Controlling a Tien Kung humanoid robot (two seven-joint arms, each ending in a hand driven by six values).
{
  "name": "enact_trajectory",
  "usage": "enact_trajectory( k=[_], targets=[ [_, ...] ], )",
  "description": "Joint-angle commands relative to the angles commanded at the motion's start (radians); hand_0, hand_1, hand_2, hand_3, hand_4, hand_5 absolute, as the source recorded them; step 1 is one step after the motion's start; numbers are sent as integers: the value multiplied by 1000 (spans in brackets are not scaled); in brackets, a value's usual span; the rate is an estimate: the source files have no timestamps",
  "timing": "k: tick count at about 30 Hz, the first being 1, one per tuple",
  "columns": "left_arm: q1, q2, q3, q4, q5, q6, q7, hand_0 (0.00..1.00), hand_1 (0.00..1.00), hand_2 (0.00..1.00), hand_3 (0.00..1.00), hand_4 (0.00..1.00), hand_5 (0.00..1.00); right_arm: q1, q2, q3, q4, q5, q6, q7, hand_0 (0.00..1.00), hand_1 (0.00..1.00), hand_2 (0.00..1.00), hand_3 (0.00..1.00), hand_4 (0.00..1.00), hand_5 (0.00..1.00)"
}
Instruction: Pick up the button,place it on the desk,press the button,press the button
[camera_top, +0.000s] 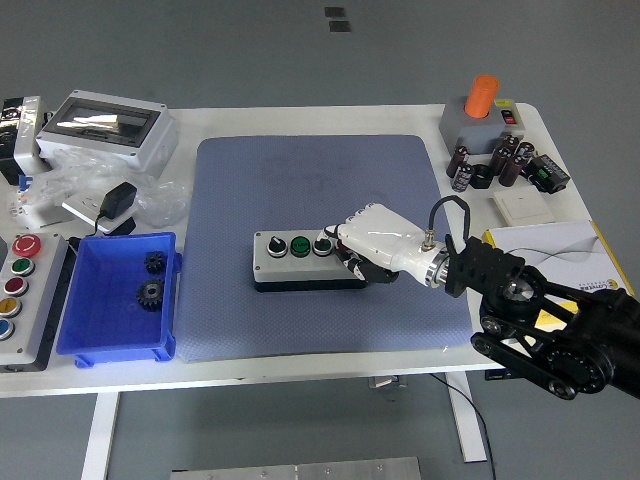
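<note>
Blue bin (100, 330) left of button box (300, 265).

White table (300, 120): blue mat (320, 180), blue bin (110, 345), grey enclosure (105, 125).

Looks like an electronics workshop: white tabletop (300, 118) with gears (150, 292) in blue bin (120, 340), capacitors (500, 160), grey enclosure (105, 125).

Grey button box (307, 260) lying on a blue mat (325, 245) in the middle of the white tabletop (300, 118), with a black knob and two green buttons on top. White right hand (372, 243) reaching in from the right, fingertips (325, 233) curled down onto the rightmost green button (322, 245). At left, a blue bin (118, 297) holding two dark gears (150, 279); far right, a grey base with an orange cap (484, 95).
</note>
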Motion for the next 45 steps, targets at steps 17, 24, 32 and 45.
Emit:
enact_trajectory(
  k=[17, 24, 32, 45],
  targets=[
    [0, -1, 7, 0, -7, -3, -2, 726, 731, 656, 662, 745, 466, -12, 3, 25, -35, 150, 12, 32, 149, 121, 134, 655, 257, 2],
    [1, -2, 8, 0, -8, -5, -4, 726, 732, 656, 662, 748, 469, -15, 2, 35, -37, 224, 29, 40, 148, 120, 134, 657, 254, 2],
    [1, -2, 13, 0, -13, -5, -5, 726, 732, 656, 664, 756, 474, -16, -6, 70, 8, 278, 2, 74, 142, 115, 131, 656, 258, 2],
    [4, -3, 13, 0, -9, -6, -1, 728, 733, 656, 663, 761, 474, -14, -14, 162, 62, 229, 35, 3, 150, 193, 255, 706, 415, 136]
  ],
)
